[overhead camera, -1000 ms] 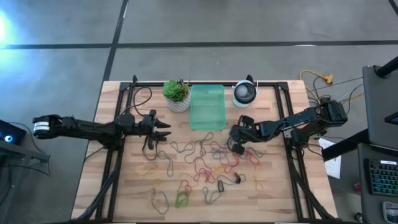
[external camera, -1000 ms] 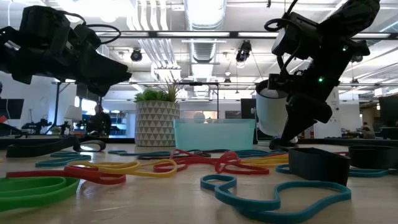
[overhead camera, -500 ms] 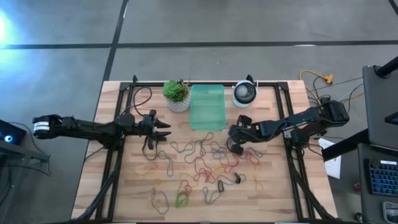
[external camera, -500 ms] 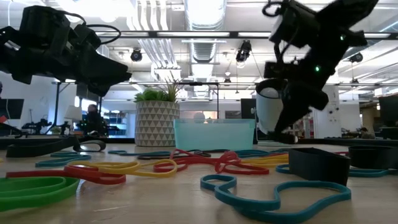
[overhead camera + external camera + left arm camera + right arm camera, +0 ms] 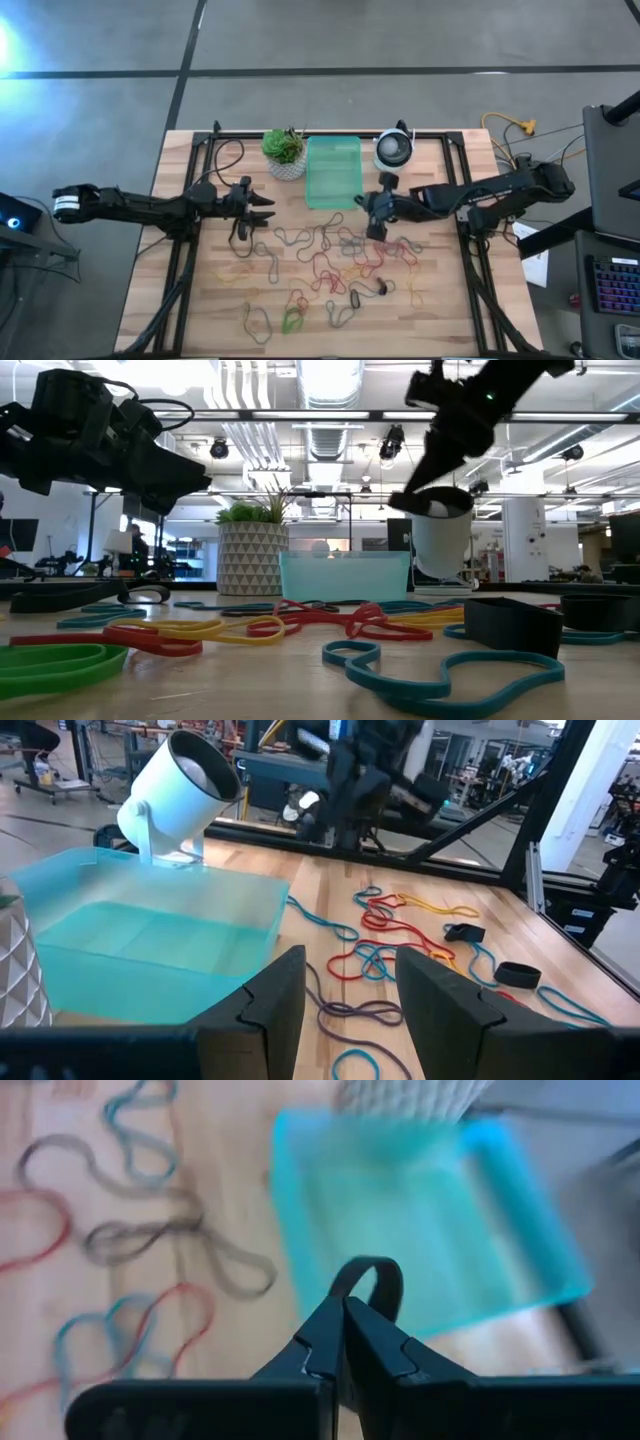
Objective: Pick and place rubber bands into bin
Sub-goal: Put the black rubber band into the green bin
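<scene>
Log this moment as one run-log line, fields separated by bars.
right gripper: shut on dark rubber band, near translucent mint-green plastic bin | left gripper: open, waiting | loose rubber bands: on wooden table

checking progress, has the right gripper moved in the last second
Yes. The right gripper, shut on a rubber band, has moved up the table towards the bin.

Rubber bands (image 5: 330,262) strewn on table (image 5: 200,300) below bin (image 5: 333,172).
</scene>
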